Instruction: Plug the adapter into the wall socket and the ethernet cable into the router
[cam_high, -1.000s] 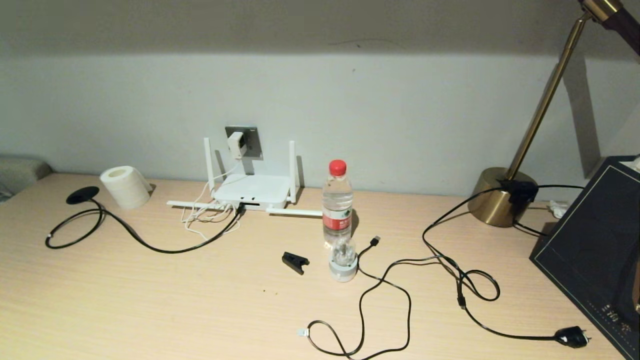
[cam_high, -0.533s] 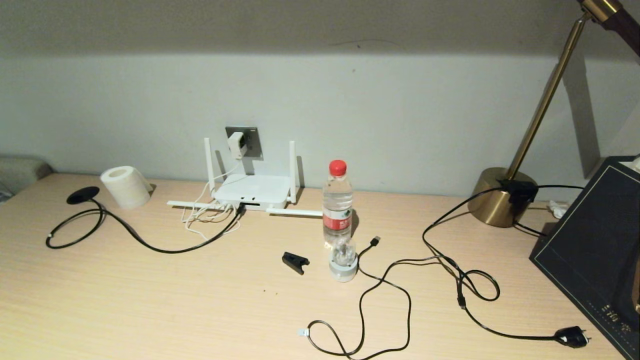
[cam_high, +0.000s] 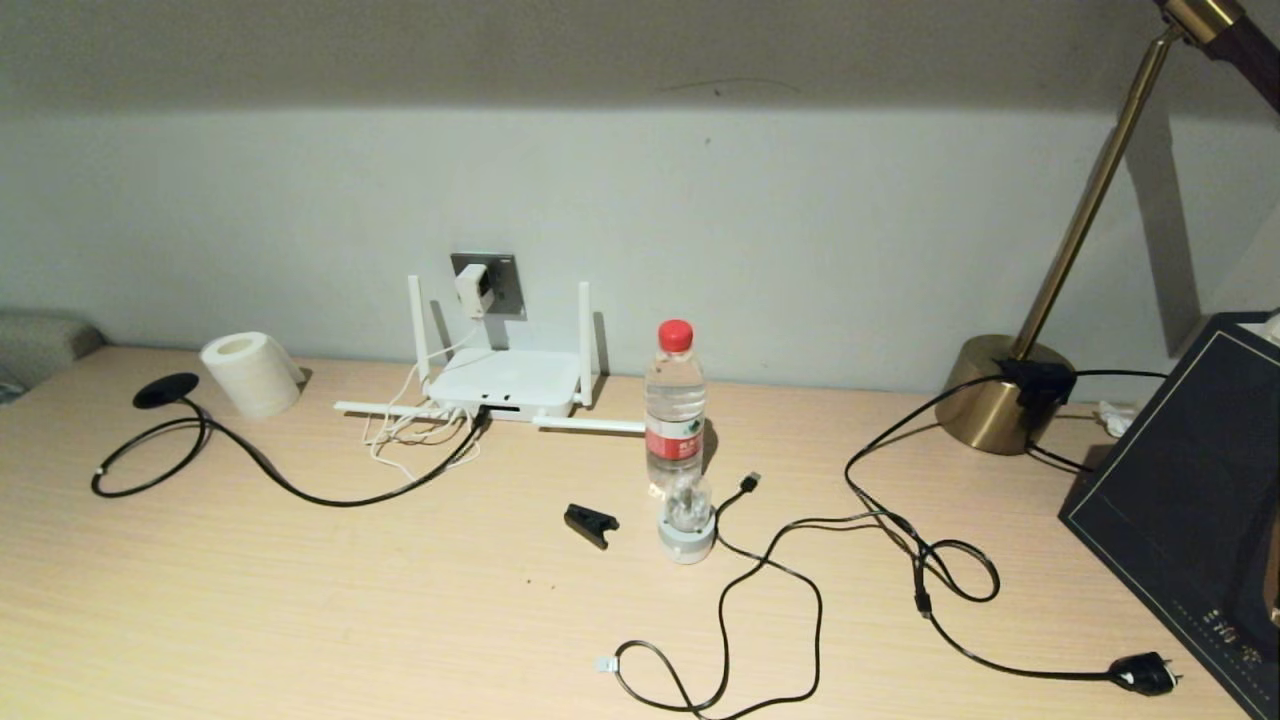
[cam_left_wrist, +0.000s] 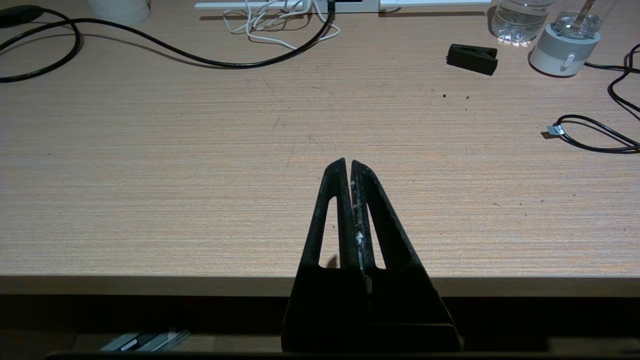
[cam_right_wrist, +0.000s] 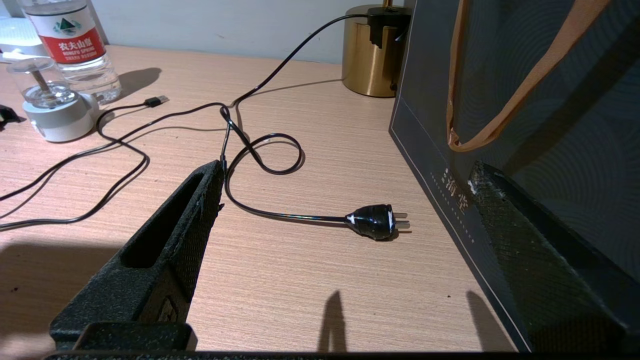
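The white adapter (cam_high: 471, 289) sits in the grey wall socket (cam_high: 492, 284), its thin white cord hanging down to the router (cam_high: 505, 381). The black ethernet cable (cam_high: 300, 492) runs from a round black disc (cam_high: 165, 390) to the router's front port (cam_high: 483, 410), where its plug is seated. Neither arm shows in the head view. My left gripper (cam_left_wrist: 348, 163) hovers shut over the table's near edge, holding nothing. My right gripper (cam_right_wrist: 345, 170) is wide open near the table's right front, above a black mains plug (cam_right_wrist: 374, 221).
A water bottle (cam_high: 674, 405), a small grey device (cam_high: 687, 522), a black clip (cam_high: 589, 524) and a thin USB cable (cam_high: 750, 482) lie mid-table. Toilet roll (cam_high: 250, 373) stands at the left. A brass lamp base (cam_high: 993, 391) and a dark bag (cam_high: 1190, 500) fill the right.
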